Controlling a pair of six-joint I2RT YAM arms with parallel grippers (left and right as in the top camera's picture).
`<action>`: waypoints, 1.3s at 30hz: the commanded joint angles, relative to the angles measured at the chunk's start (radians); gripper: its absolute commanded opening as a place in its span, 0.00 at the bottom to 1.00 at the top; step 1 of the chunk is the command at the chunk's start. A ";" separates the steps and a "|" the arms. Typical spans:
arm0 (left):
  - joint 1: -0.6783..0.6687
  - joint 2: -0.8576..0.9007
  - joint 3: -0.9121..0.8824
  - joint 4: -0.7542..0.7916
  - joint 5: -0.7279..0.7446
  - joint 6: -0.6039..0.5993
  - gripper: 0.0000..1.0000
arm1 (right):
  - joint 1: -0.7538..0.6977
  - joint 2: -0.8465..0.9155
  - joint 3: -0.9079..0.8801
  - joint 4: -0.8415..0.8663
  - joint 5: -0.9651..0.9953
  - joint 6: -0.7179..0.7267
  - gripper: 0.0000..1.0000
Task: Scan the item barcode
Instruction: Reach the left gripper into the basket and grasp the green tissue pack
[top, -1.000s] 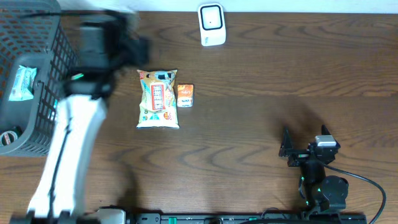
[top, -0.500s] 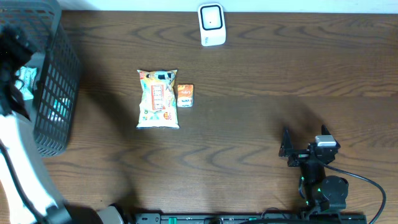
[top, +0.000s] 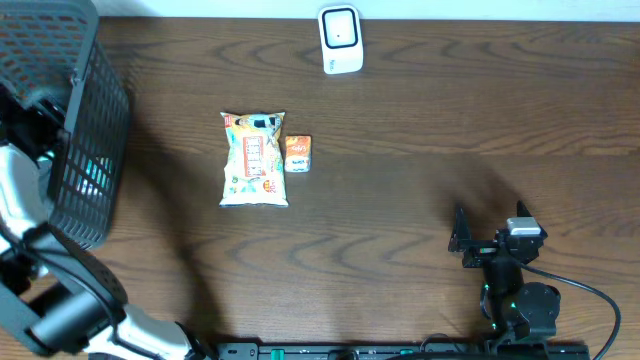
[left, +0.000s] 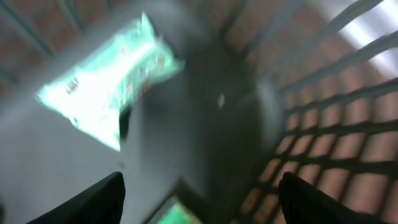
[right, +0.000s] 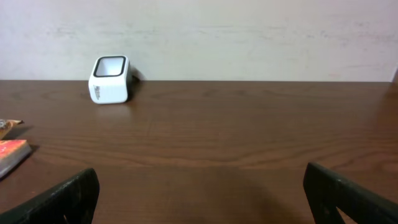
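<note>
Green packet lies on the basket floor, ahead and to the left of the left claw, long axis diagonal. Jaws spread, holding nothing. Right claw, likewise spread, is well apart.

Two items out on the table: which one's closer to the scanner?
The small orange box. It lies next to the larger snack bag, on the side toward the scanner, and it is far smaller than the bag.

Probably a shop checkout: scanner, basket.
</note>
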 joint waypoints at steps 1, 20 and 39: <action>0.008 0.071 0.001 -0.044 0.016 0.022 0.78 | 0.003 -0.006 -0.001 -0.005 -0.006 0.011 0.99; 0.018 0.174 -0.029 -0.181 0.011 0.160 0.77 | 0.003 -0.006 -0.001 -0.005 -0.006 0.011 0.99; 0.019 0.151 0.040 -0.232 0.012 0.121 0.11 | 0.003 -0.006 -0.001 -0.005 -0.006 0.011 0.99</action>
